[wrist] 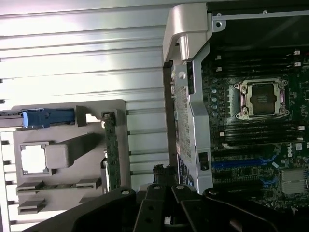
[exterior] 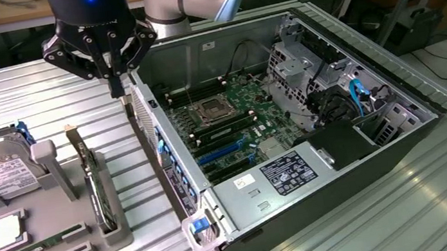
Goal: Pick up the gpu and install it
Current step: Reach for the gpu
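On the ribbed metal tabletop (exterior: pixel 440 194) lies an open computer case (exterior: pixel 336 195), with a gray holder (exterior: pixel 47 165) just beside it at the exterior view's left. The gpu (exterior: pixel 93 181) stands on edge in that holder. The gripper (exterior: pixel 117 87) hangs over the case wall nearest the holder, its fingers pressed together.

Overhead light, probably, glares white off the ribbed table (wrist: pixel 72 53) while the case (exterior: pixel 197 57) interior lies dim.

gripper (exterior: pixel 117 86) hangs over the side wall of the open dark metal computer case (exterior: pixel 196 54), flat green motherboard (exterior: pixel 236 120) inside, to the exterior view's right of the gripper. to its left, thin dark gpu card (exterior: pixel 92 175) stands on edge in the grey plastic tray (exterior: pixel 116 234), boxy silver hard drive (exterior: pixel 0 171) farther out.
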